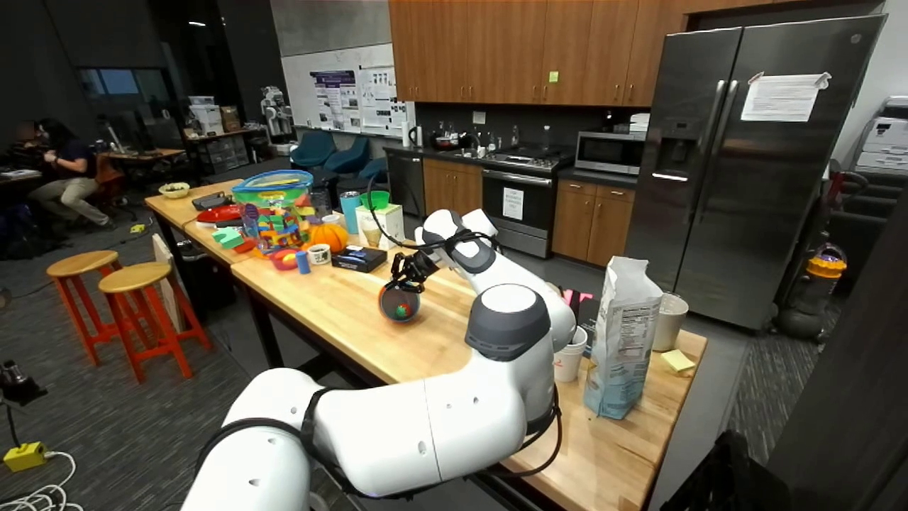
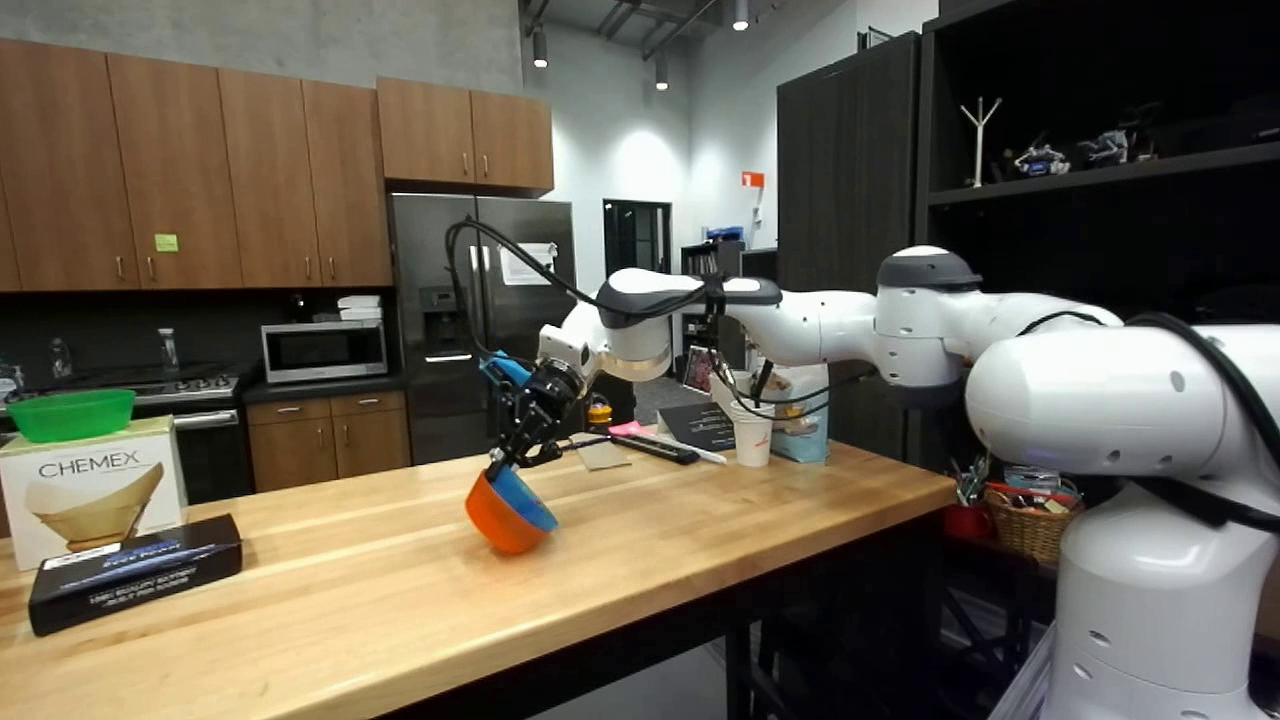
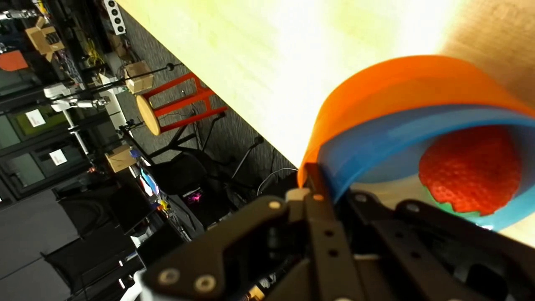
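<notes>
My gripper (image 2: 500,462) is shut on the rim of a blue bowl (image 3: 363,146), one finger on each side of its wall. The blue bowl sits in an orange bowl (image 2: 497,515), and both are tilted. A red strawberry (image 3: 472,167) with green leaves lies inside the blue bowl. It also shows in an exterior view (image 1: 403,311). In the wrist view the orange bowl (image 3: 418,79) shows outside one finger. The bowls are at or just above the wooden table (image 2: 390,620); I cannot tell if they touch it.
A black box (image 2: 135,575) and a Chemex box (image 2: 95,490) with a green bowl (image 2: 75,415) on top stand on the table. An orange pumpkin (image 1: 328,238) and a toy-filled bag (image 1: 273,213) are farther along. Paper cups (image 2: 752,435) and a tall bag (image 1: 624,337) stand nearer the arm.
</notes>
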Controlling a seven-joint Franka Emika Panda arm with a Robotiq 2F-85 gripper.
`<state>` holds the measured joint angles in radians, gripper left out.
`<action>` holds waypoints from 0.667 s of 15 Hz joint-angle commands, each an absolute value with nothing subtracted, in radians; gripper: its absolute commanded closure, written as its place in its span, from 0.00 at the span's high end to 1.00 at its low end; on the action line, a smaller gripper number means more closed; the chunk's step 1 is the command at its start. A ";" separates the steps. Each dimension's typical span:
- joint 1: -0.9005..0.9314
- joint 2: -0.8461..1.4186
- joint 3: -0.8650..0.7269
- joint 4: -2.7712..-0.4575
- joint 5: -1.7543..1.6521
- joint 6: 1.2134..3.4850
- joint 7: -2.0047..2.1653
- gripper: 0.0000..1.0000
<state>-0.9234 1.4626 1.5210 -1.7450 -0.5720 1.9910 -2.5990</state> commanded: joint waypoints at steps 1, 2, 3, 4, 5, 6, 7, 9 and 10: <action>-0.922 1.463 1.521 -1.742 -0.572 1.988 -2.599 0.04; -0.920 1.463 1.521 -1.742 -0.575 1.988 -2.598 0.04; -0.918 1.463 1.521 -1.742 -0.578 1.987 -2.597 0.04; -0.918 1.463 1.521 -1.742 -0.578 1.987 -2.596 0.04; -0.916 1.408 1.489 -1.747 -0.516 2.015 -2.628 0.01; -0.910 1.472 1.537 -1.734 -0.573 1.975 -2.602 0.01; -0.902 1.491 1.558 -1.728 -0.600 1.958 -2.600 0.01; -0.879 1.463 1.567 -1.718 -0.609 1.939 -2.600 0.01; -0.860 1.445 1.567 -1.701 -0.612 1.928 -2.600 0.01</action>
